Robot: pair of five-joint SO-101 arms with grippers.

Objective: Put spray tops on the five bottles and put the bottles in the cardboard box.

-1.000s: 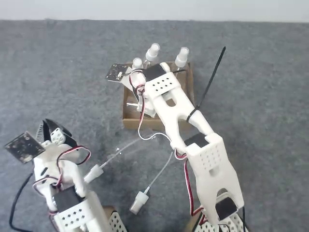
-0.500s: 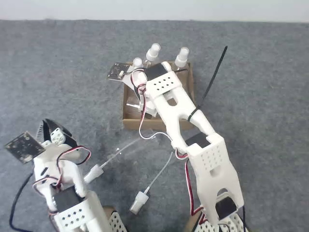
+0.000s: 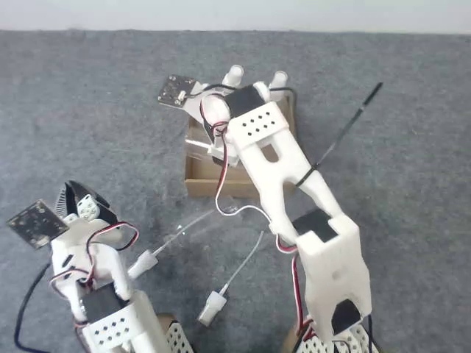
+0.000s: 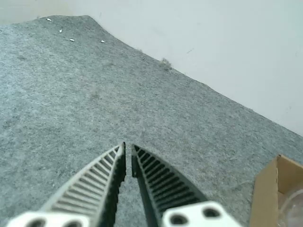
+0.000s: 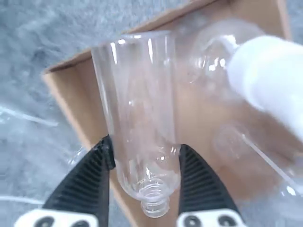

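My right gripper (image 5: pixel 144 152) is shut on a clear bottle (image 5: pixel 138 109) that has no top, its open neck (image 5: pixel 155 206) pointing back toward the wrist. It holds the bottle tilted over the cardboard box (image 3: pixel 212 187), above the box's near-left wall (image 5: pixel 64 78). Capped bottles stand in the box, their white spray tops (image 3: pixel 234 73) (image 3: pixel 279 77) at the far side; one white top (image 5: pixel 265 71) is close beside the held bottle. Two loose spray tops (image 3: pixel 143 261) (image 3: pixel 212 307) with long tubes lie on the carpet. My left gripper (image 4: pixel 128 148) is shut on nothing, low at the near left (image 3: pixel 76 197).
Grey carpet surrounds the box. A black cable tie (image 3: pixel 349 132) sticks out from the right arm. A pale wall (image 4: pixel 213 42) borders the far edge of the carpet. The box corner (image 4: pixel 267 189) lies off to the side of my left gripper.
The right arm has risen over the box with the bottle, now covering one of the spray tops. The left arm has kept still.
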